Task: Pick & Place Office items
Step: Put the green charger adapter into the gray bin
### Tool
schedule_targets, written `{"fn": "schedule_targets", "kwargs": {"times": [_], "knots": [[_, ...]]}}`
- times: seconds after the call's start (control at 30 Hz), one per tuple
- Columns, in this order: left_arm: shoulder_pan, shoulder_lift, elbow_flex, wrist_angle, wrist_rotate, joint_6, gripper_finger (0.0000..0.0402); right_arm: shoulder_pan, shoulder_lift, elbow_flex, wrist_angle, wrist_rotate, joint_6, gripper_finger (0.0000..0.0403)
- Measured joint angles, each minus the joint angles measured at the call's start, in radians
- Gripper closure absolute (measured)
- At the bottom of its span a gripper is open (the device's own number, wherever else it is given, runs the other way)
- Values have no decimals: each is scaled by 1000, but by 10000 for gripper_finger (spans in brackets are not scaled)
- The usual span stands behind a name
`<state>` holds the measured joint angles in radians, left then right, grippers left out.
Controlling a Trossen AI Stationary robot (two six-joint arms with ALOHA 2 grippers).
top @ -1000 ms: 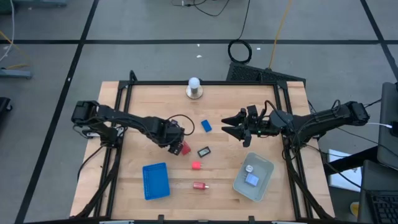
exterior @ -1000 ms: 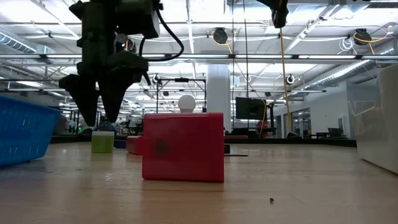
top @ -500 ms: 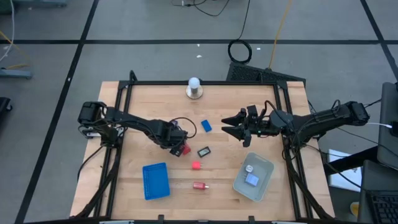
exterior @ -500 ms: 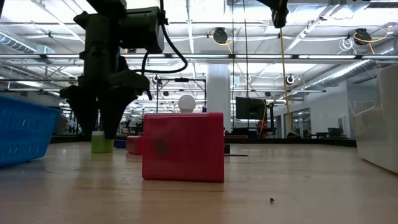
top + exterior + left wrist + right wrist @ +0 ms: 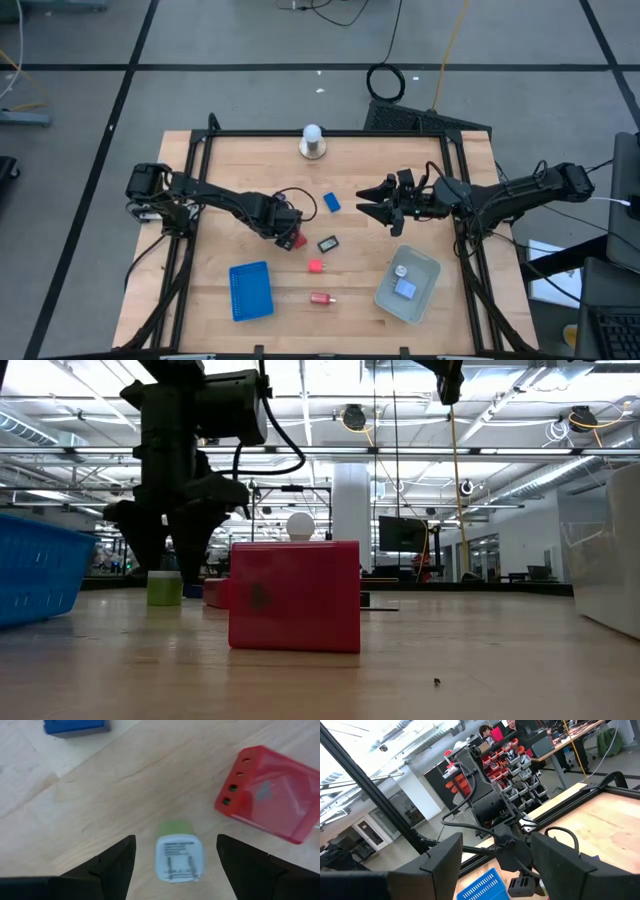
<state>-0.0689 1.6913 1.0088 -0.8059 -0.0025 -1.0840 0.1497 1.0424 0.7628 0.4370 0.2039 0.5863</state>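
Note:
My left gripper [image 5: 285, 228] [image 5: 176, 840] [image 5: 172, 560] is open and points down. Its fingers stand on either side of a small green-and-white plug piece [image 5: 179, 857] [image 5: 165, 588] without touching it. The plug stands on the table and is hidden under the gripper in the high view. A red block [image 5: 297, 240] [image 5: 267, 807] lies just beside it. A black rectangle [image 5: 327, 243], a blue block [image 5: 331, 202] [image 5: 75, 726], a pink block [image 5: 316, 266] and a red piece [image 5: 321, 298] lie around the table's middle. My right gripper [image 5: 363, 203] [image 5: 495, 865] hovers open right of centre.
A flat blue tray [image 5: 250, 290] [image 5: 35, 575] lies near the near edge on the left. A clear bin [image 5: 408, 284] with small pieces in it sits near the right. A white ball on a metal base [image 5: 312, 140] stands at the far edge. A black frame borders the table.
My left gripper has moved down and a little toward the table's right and near edge, coming over the green-and-white plug beside the red block. It has stayed open. My right arm has kept still and no piece has moved.

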Motion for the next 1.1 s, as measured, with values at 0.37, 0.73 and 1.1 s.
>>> {"fn": "schedule_targets", "kwargs": {"times": [0.37,0.73,1.1], "knots": [[0,0,-1,-11,0,1,124,0,0,0,0,0,-4,177],[0,0,-1,-12,1,8,124,0,0,0,0,0,-4,177],[0,21,-1,-6,18,12,124,0,0,0,0,0,-4,177]]}}
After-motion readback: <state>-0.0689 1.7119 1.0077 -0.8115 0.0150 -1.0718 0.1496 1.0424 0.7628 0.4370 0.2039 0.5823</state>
